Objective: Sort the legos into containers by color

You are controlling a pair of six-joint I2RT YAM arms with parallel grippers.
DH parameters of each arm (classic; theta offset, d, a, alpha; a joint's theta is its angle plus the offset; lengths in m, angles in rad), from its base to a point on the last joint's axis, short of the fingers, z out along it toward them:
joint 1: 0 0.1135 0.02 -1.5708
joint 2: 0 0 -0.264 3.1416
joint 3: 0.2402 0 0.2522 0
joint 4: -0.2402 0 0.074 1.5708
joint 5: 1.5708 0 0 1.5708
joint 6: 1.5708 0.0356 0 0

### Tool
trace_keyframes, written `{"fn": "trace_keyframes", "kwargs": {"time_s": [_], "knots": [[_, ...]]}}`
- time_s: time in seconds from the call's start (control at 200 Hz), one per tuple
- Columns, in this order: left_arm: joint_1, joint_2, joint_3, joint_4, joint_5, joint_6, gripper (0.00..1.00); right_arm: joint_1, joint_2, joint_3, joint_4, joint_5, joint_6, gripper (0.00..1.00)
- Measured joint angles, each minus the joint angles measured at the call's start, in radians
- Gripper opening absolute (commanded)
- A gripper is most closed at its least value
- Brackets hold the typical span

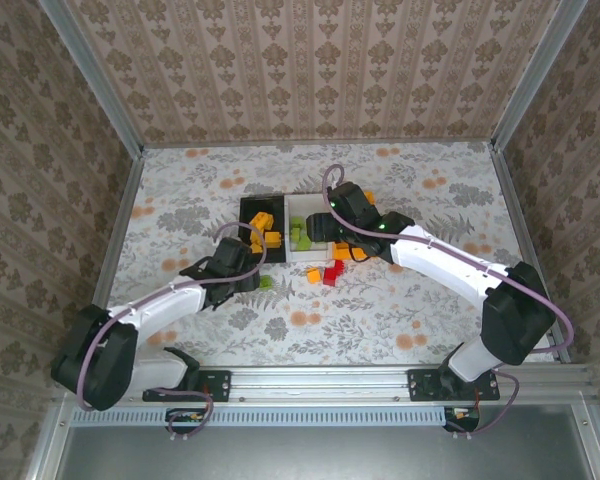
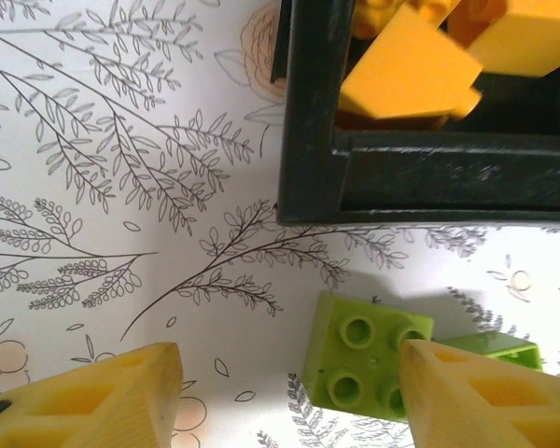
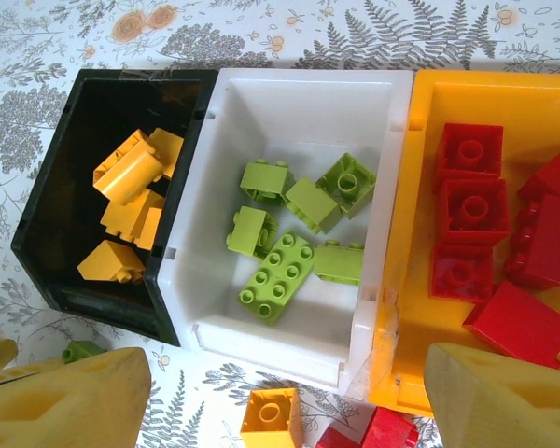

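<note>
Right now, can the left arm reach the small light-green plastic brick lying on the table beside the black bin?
Probably yes: the light-green brick lies uncovered between the left gripper's open fingers; the black bin stands just clear beyond.

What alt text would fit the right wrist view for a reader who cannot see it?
Three bins sit side by side: a black bin holding orange-yellow bricks, a white bin holding green bricks, an orange bin holding red bricks. Nearer, a loose orange-yellow brick and loose red bricks lie between the fingers of the open right gripper.
</note>
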Motion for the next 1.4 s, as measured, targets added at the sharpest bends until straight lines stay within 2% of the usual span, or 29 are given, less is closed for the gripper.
{"fn": "trace_keyframes", "kwargs": {"time_s": [0.18, 0.35, 0.4, 0.515, 0.56, 0.66, 0.775, 0.81, 0.91, 0.975, 1.095, 1.4], "knots": [[0.032, 0.001, -0.012, -0.013, 0.016, -0.008, 0.53, 0.0, -0.023, 0.0, 0.0, 0.003, 0.0, 0.78], [0.05, -0.108, -0.041, -0.117, 0.019, -0.026, 0.51, 0.0, -0.041, 0.0, 0.0, 0.003, 0.0, 0.79], [0.051, -0.143, -0.041, -0.147, 0.019, -0.029, 0.54, 0.0, -0.045, 0.0, 0.0, 0.003, -0.003, 0.79], [0.051, -0.214, -0.04, -0.179, 0.037, -0.039, 0.72, 0.0, -0.049, -0.003, 0.0, 0.004, -0.003, 0.79], [0.049, -0.229, -0.04, -0.179, 0.051, -0.032, 0.76, 0.0, -0.05, -0.005, 0.0, 0.004, -0.003, 0.79], [0.036, -0.198, -0.028, -0.165, 0.073, -0.029, 0.78, 0.0, -0.05, -0.006, 0.0, 0.004, -0.003, 0.79], [0.031, -0.058, -0.008, -0.111, 0.099, -0.029, 0.78, -0.001, -0.05, -0.008, 0.0, 0.004, -0.003, 0.79], [0.031, -0.013, -0.006, -0.093, 0.105, -0.029, 0.76, -0.002, -0.05, -0.011, 0.0, 0.004, -0.003, 0.79], [0.033, 0.07, 0.01, -0.074, 0.078, -0.031, 0.63, -0.003, -0.051, -0.02, 0.0, 0.004, -0.003, 0.79], [0.038, 0.084, 0.016, -0.08, 0.064, -0.039, 0.58, -0.005, -0.051, -0.026, 0.0, 0.004, -0.003, 0.79], [0.043, 0.098, 0.022, -0.084, 0.045, -0.042, 0.56, -0.006, -0.06, -0.037, 0.0, 0.004, -0.003, 0.79], [0.044, 0.114, 0.043, -0.12, 0.021, -0.045, 0.29, -0.012, -0.077, -0.046, 0.003, 0.004, -0.003, 0.8]]}}
